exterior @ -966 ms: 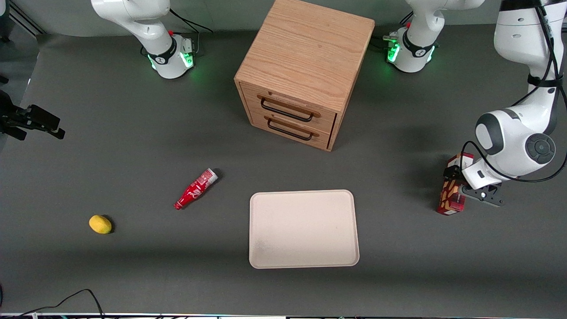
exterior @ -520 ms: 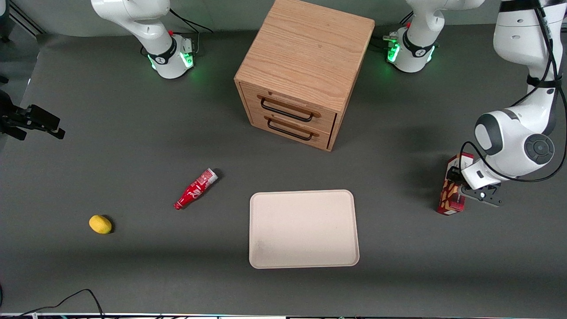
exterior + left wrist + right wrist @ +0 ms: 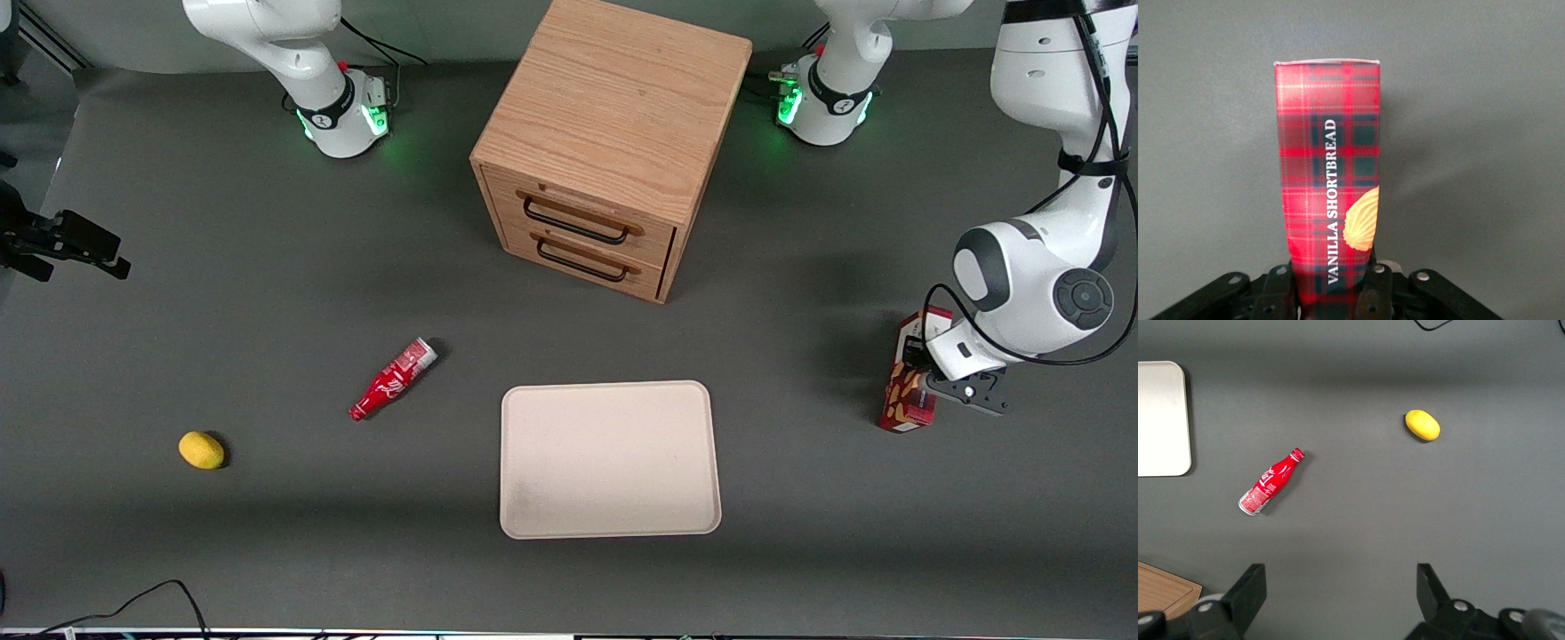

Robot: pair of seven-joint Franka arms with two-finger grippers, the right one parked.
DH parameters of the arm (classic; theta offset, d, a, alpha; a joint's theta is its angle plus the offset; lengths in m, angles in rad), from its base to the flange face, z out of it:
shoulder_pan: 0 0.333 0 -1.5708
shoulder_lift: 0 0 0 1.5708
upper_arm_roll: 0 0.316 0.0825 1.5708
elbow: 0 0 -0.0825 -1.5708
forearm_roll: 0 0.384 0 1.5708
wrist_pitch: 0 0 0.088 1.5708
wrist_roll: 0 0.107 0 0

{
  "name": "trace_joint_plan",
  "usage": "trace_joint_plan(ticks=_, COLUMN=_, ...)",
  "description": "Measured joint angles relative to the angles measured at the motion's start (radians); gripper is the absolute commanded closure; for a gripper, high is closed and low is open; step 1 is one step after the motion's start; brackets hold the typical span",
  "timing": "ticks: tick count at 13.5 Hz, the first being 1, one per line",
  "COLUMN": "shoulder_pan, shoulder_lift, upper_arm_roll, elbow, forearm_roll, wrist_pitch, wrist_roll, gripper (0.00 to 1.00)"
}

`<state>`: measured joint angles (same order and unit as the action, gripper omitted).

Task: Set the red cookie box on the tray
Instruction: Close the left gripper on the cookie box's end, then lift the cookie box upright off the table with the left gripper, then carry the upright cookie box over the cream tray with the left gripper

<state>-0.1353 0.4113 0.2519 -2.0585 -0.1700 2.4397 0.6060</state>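
Jaws clamped on red cookie box [image 3: 1328,193], box's gripped end hidden, tray [image 3: 609,459] apart

The front camera looks down from high over the whole table, facing the wooden drawer cabinet [image 3: 613,147]. The left wrist camera sits close above the gripper [image 3: 1331,293], staring along the red cookie box [image 3: 1328,193]. The right wrist camera looks down from higher up, sharing the tray [image 3: 1161,420] [image 3: 609,460] with the front view.

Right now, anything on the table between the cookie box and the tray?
Nothing visible. The end effector is at the red cookie box, fingers on both its sides, toward the working arm's end. Only bare mat lies between it and the tray; the drawer cabinet stands farther from the camera.
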Motion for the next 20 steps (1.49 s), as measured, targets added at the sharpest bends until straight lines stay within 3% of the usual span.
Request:
trace_joint_plan(ticks=3, shoulder_pan=-0.008, shoulder_lift=-0.062, upper_arm_roll=-0.001, elbow=0.033, forearm_roll=-0.002, wrist_pitch=-0.105, wrist_roll=0.000, gripper=1.00)
trace_joint_plan(ticks=5, shoulder_pan=-0.013, shoulder_lift=-0.125, upper_arm_roll=0.000, elbow=0.111, forearm_roll=0.005, wrist_pitch=-0.273, wrist_roll=-0.006, gripper=1.00)
trace_joint_plan(ticks=8, shoulder_pan=-0.013, shoulder_lift=-0.188, upper_arm_roll=0.001, elbow=0.279, forearm_roll=0.057, wrist_pitch=-0.542, wrist_roll=-0.052, gripper=1.00)
trace_joint_plan(ticks=12, shoulder_pan=-0.021, shoulder_lift=-0.220, upper_arm_roll=0.001, elbow=0.557, forearm_roll=0.069, wrist_pitch=-0.878, wrist_roll=-0.130, gripper=1.00)
trace_joint_plan(ticks=16, shoulder_pan=-0.060, shoulder_lift=-0.205, upper_arm_roll=-0.002, elbow=0.724, forearm_roll=0.074, wrist_pitch=-1.021, wrist_roll=-0.207, gripper=1.00)
trace_joint_plan(ticks=20, shoulder_pan=-0.180, shoulder_lift=-0.114, upper_arm_roll=-0.007, elbow=0.824, forearm_roll=0.077, wrist_pitch=-1.034, wrist_roll=-0.404, gripper=1.00)
